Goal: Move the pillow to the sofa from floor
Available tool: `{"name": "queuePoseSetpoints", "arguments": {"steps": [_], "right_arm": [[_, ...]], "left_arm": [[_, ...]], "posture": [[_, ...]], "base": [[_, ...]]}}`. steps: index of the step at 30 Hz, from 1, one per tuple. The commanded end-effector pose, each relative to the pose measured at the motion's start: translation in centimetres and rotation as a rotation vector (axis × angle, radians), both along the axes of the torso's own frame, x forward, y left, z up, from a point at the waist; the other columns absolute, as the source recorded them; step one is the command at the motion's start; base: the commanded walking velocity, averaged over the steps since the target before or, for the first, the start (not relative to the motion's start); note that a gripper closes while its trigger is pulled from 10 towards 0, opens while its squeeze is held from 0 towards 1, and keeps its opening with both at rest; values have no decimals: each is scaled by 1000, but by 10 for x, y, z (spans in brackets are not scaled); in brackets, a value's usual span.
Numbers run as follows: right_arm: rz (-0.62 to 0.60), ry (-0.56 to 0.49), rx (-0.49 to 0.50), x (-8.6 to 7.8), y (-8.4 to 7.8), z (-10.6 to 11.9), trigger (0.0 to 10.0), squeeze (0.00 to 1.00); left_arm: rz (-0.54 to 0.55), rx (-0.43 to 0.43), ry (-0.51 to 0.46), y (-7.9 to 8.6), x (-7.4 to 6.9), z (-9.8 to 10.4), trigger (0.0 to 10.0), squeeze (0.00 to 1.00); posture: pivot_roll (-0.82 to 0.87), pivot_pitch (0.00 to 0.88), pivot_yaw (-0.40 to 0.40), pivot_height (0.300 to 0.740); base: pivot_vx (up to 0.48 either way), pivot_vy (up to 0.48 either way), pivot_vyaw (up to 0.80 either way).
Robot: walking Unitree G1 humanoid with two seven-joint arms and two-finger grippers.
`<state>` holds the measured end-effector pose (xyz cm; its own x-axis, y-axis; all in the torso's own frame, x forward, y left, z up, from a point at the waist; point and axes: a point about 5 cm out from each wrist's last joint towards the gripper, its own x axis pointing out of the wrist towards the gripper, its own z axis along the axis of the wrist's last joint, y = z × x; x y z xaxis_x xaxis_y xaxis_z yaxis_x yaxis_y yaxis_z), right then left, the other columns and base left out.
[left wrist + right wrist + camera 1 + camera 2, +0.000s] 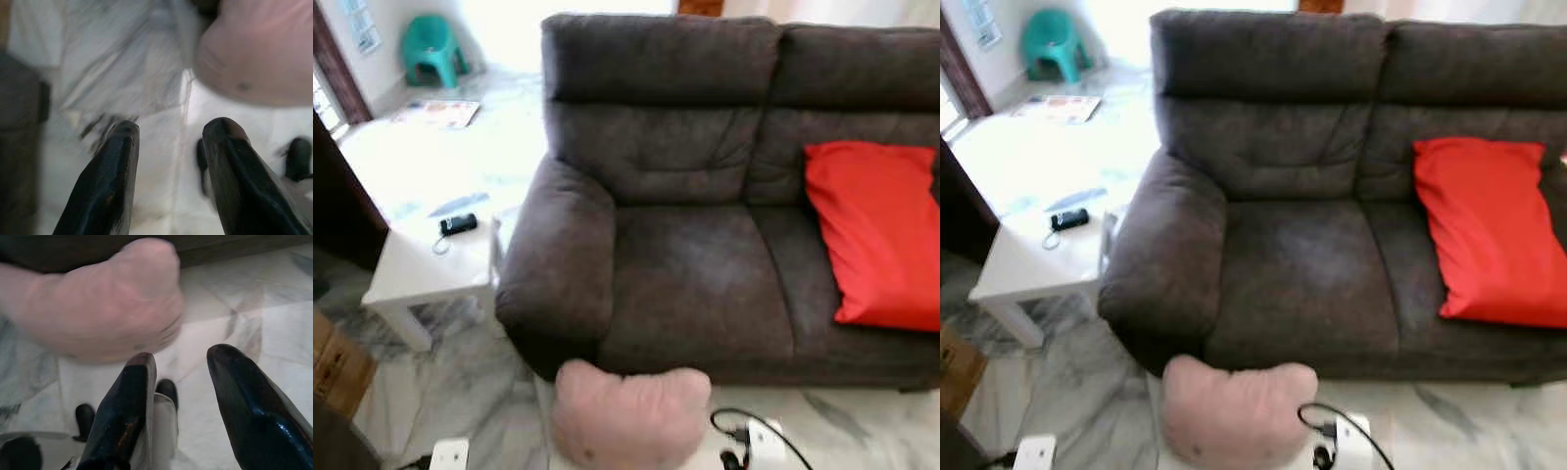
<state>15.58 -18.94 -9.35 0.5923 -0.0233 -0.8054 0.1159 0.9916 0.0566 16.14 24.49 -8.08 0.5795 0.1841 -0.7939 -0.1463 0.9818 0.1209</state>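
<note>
A pale pink pillow (628, 413) lies on the marble floor just in front of the dark grey sofa (695, 264), below its left seat. In the left wrist view my left gripper (171, 134) is open above the floor, with the pink pillow (259, 49) a little ahead of its fingertips. In the right wrist view my right gripper (183, 360) is open too, its fingers spread over the floor close to the pink pillow (102, 303). Neither gripper touches the pillow.
A red pillow (879, 230) leans on the sofa's right seat. A small white table (426, 264) with a black device (458, 224) stands left of the sofa arm. My white grippers and a black cable (754, 436) are beside the pink pillow. A teal stool (433, 47) stands far back.
</note>
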Motion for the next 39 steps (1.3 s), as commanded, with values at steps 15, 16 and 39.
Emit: {"name": "queuePoseSetpoints", "arguments": {"steps": [15,16,39], "right_arm": [[-43,-35,11,7,2,3,10000,0],[-51,-39,12,7,2,3,10000,0],[-168,-336,-16,44,-18,33,10000,0]], "left_arm": [[-35,40,-15,6,3,4,10000,0],[-38,42,-19,6,4,4,10000,0],[-61,128,-581,-4,94,75,10000,0]], "posture": [[-8,0,-7,740],[-6,0,-7,740],[3,0,-7,740]], "base": [[120,0,0],[0,0,0],[0,0,0]]}}
